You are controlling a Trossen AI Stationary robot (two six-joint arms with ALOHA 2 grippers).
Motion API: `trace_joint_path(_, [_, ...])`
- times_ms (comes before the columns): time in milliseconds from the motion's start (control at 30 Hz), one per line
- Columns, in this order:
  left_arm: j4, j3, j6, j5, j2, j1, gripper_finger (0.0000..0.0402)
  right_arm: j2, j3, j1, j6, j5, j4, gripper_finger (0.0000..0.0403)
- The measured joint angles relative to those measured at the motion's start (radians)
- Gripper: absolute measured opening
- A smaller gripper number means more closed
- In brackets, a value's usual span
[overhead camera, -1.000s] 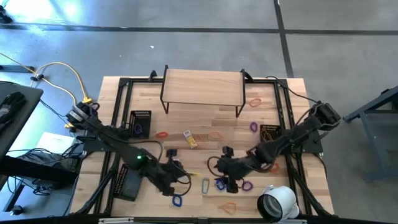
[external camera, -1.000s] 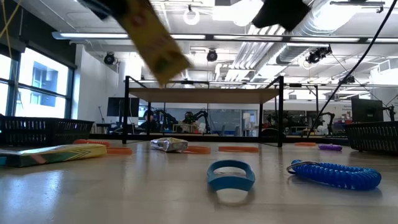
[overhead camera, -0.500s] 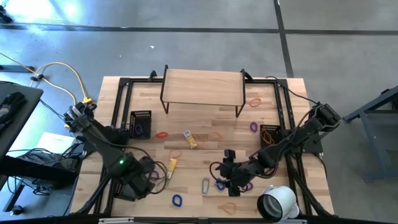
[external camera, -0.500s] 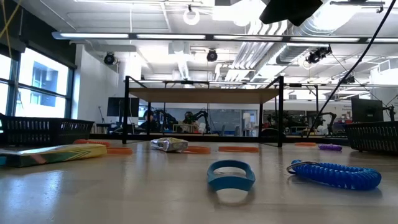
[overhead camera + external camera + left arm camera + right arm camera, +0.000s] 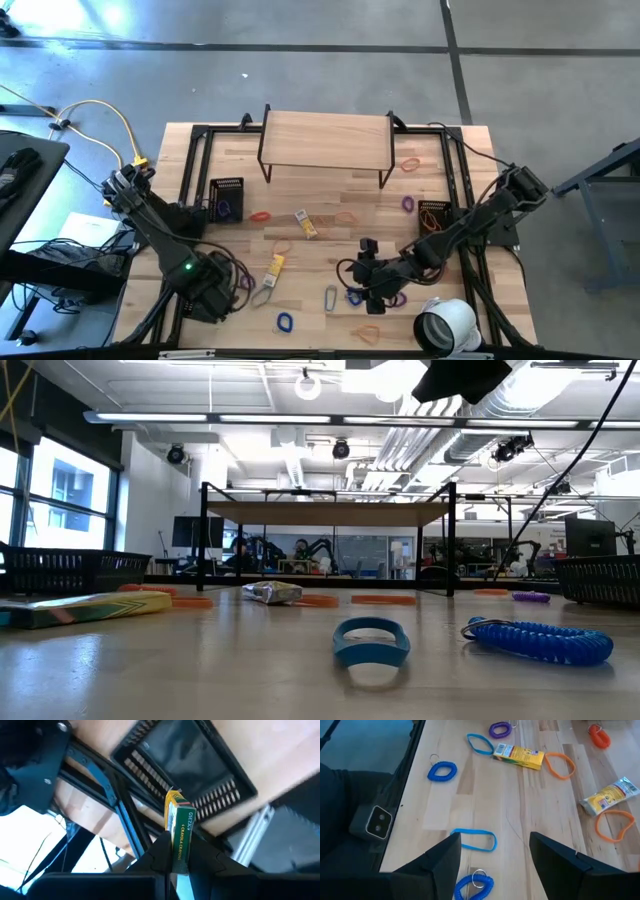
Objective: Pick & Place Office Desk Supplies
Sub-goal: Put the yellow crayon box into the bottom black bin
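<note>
Overhead, the left gripper (image 5: pixel 212 290) is mostly hidden under its own arm at the table's front-left corner. Low down, a blue rubbery loop (image 5: pixel 371 640) stands near a ribbed coil (image 5: pixel 540 641). Left wrist: fingers clench a cardboard crayon box (image 5: pixel 180 832), perhaps over a mesh basket (image 5: pixel 185 762). Right gripper (image 5: pixel 492 857) spread, empty, above a flat blue band (image 5: pixel 473 840)
</note>
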Motion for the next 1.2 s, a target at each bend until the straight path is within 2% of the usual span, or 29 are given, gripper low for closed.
trace_joint_path(233, [0.077,0.0,-0.039,-0.01,0.001,0.015,0.0034,0.0,-0.053,0.0,0.002,-0.003,0.032,0.0224])
trace_joint_path(400, [0.102,0.0,-0.115,0.054,0.001,0.016,0.0034,0.001,-0.067,0.0,0.001,-0.024,0.075,0.0224])
trace_joint_path(633, [0.171,-0.05,-0.109,0.086,0.001,0.024,0.0034,0.001,-0.067,0.0,-0.006,-0.061,0.098,0.0224])
trace_joint_path(767, [0.263,-0.144,-0.044,0.226,0.001,0.045,0.0034,0.001,-0.067,0.003,-0.007,-0.061,0.098,0.0224])
trace_joint_path(867, [0.266,-0.194,-0.002,0.32,0.001,0.069,0.0035,0.001,-0.067,0.003,-0.007,-0.061,0.099,0.0224])
trace_joint_path(1200, [0.296,-0.257,0.175,0.307,0.001,0.15,0.0035,0.001,-0.067,0.002,-0.007,-0.061,0.099,0.0224])
